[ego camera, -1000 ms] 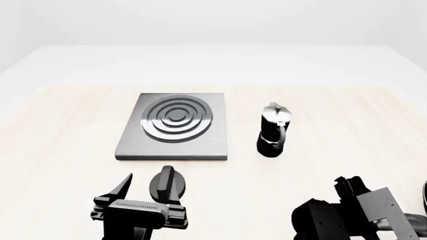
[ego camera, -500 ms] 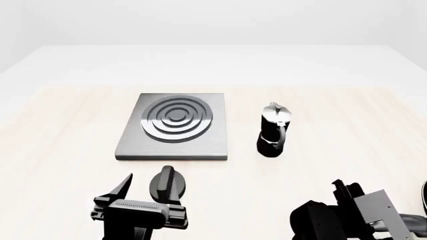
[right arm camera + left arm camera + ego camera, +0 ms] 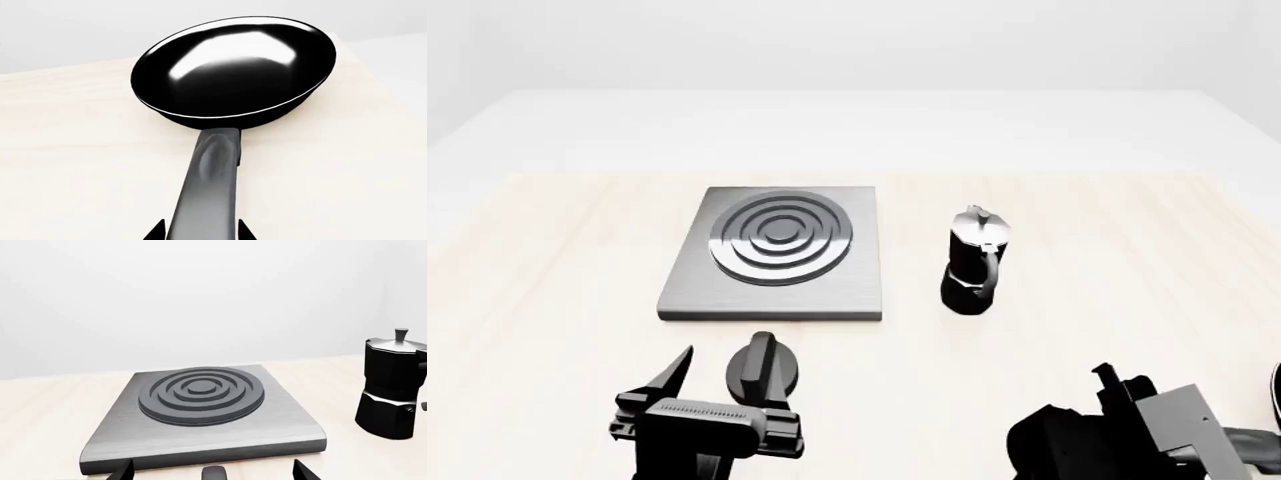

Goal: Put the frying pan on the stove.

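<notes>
The frying pan (image 3: 233, 70), black with a glossy inside, rests on the light wooden table, and its long handle (image 3: 210, 180) runs back toward my right gripper (image 3: 200, 232). The jaws are closed in on the handle, with a fingertip against each side. In the head view only a sliver of the pan (image 3: 1276, 388) shows at the right edge, beside my right gripper (image 3: 1121, 400). The stove (image 3: 777, 250), a grey plate with a dark ringed burner, lies left of centre and also shows in the left wrist view (image 3: 200, 410). My left gripper (image 3: 731, 372) is open in front of the stove.
A black-and-silver moka pot (image 3: 974, 262) stands right of the stove and also shows in the left wrist view (image 3: 392, 385). A small black knob (image 3: 761, 365) lies between my left gripper's fingers, close to the stove's near edge. The table's far edge meets a white wall.
My right arm has sunk slightly lower in the head view. The left arm, stove, knob and moka pot have not moved.
</notes>
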### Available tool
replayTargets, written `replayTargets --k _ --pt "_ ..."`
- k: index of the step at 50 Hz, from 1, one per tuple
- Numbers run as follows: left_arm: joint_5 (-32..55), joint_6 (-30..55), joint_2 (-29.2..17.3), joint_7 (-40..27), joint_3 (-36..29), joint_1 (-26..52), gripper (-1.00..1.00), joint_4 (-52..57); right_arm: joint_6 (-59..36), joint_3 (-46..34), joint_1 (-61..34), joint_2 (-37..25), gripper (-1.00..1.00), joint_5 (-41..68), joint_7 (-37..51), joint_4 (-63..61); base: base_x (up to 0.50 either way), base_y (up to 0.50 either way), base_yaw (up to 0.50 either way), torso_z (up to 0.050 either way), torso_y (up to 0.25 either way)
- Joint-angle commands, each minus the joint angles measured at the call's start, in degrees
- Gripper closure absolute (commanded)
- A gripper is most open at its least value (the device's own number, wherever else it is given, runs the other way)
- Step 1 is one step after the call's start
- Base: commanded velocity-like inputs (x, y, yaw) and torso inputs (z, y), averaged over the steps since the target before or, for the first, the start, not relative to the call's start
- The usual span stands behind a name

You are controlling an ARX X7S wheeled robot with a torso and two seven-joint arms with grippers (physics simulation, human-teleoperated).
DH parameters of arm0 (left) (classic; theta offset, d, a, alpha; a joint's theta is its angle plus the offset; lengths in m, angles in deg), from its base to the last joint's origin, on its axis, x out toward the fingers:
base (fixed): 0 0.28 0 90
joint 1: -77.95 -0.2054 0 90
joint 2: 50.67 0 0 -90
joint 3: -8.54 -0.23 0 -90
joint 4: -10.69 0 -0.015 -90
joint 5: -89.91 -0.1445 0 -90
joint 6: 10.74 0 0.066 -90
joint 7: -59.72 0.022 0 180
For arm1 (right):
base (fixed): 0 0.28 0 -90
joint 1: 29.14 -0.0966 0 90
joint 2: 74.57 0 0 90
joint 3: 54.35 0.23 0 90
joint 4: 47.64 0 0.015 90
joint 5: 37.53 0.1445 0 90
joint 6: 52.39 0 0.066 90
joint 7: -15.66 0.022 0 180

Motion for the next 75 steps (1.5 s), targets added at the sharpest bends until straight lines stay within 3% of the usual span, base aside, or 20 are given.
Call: replayTargets --k 1,45,75 --pt "0.1 -0.4 -0.1 -0.1 -0.1 0.0 -1.0 -0.4 -0.2 -1.3 0.6 -0.6 1.0 -0.3 -0.6 -0.3 0.0 0.0 0.0 0.0 0.0" --pt "0.0 -0.9 -0.5 -0.8 -1.2 0.1 -1.0 -1.2 -7.9 -9.0 4.1 -4.5 1.0 -9.2 2.4 -21.6 0.0 0.0 0.0 0.0 0.0" --pt "0.3 -0.6 -1.0 -1.3 -1.7 0.3 -1.0 -0.4 -12.1 -14.1 5.1 -7.6 1.0 -7.5 -5.2 -32.2 0.0 0.0 0.0 0.0 0.001"
